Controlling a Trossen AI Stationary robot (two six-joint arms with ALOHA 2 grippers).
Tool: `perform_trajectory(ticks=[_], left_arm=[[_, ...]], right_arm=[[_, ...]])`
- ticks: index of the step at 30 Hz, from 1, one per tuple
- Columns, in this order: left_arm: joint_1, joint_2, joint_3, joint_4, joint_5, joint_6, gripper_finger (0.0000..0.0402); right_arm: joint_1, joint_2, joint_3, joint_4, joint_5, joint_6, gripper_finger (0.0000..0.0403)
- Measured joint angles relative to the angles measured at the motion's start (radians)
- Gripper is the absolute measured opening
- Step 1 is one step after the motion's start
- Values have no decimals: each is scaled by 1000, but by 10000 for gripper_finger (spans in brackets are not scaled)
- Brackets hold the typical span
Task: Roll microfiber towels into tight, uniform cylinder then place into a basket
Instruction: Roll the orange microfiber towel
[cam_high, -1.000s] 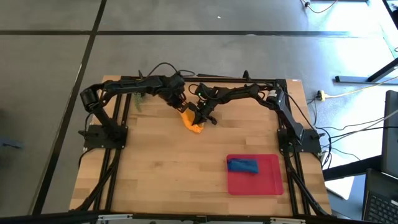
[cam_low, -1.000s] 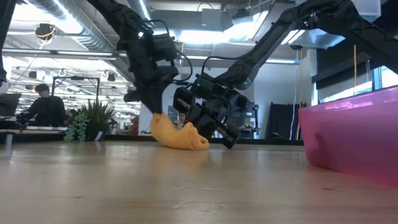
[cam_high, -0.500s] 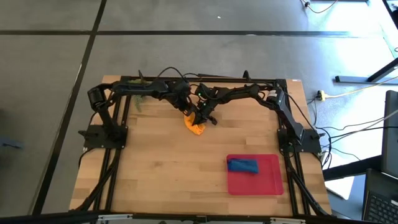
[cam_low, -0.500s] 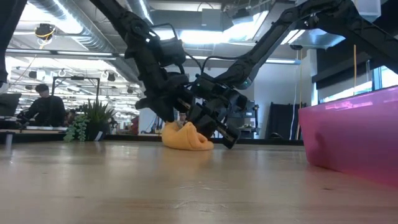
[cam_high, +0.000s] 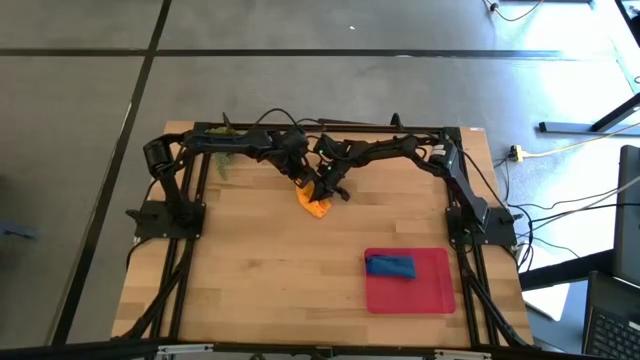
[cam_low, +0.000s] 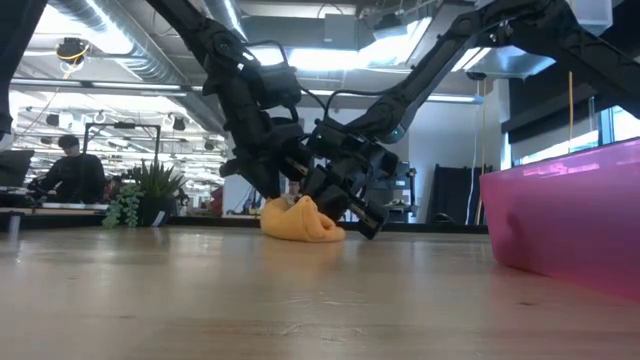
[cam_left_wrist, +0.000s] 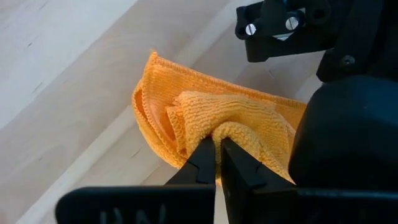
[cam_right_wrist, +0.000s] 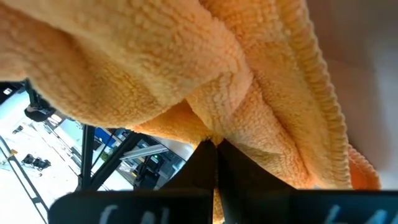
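Orange towel (cam_high: 314, 203), half bunched, lay at the table's (cam_high: 250, 270) far middle. From the left, the left gripper (cam_high: 298, 172) pinched a fold shut; the right gripper (cam_high: 322, 188), jaws closed, nipped another. Even tension across both grips would likely tighten the roll. Blue towel (cam_high: 390, 265) sat in the basket (cam_high: 430, 290).

Two towels and a tray on the table

The orange towel (cam_high: 315, 204) is bunched near the far edge; the blue towel (cam_high: 390, 266) is rolled inside the red tray (cam_high: 435, 290).
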Motion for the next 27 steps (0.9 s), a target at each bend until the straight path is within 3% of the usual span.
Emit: perform_trajectory(ticks=[8, 16, 27], left_arm=[[13, -1, 0, -28, 82, 79, 0], [28, -52, -7, -147, 96, 344, 0], [54, -19, -55, -130, 95, 349, 0]], right_arm=[[-3, -38, -3, -34, 38, -85, 9], [-30, -60, -3, -40, 41, -292, 9], [-25, -61, -3, -67, -3, -383, 9]])
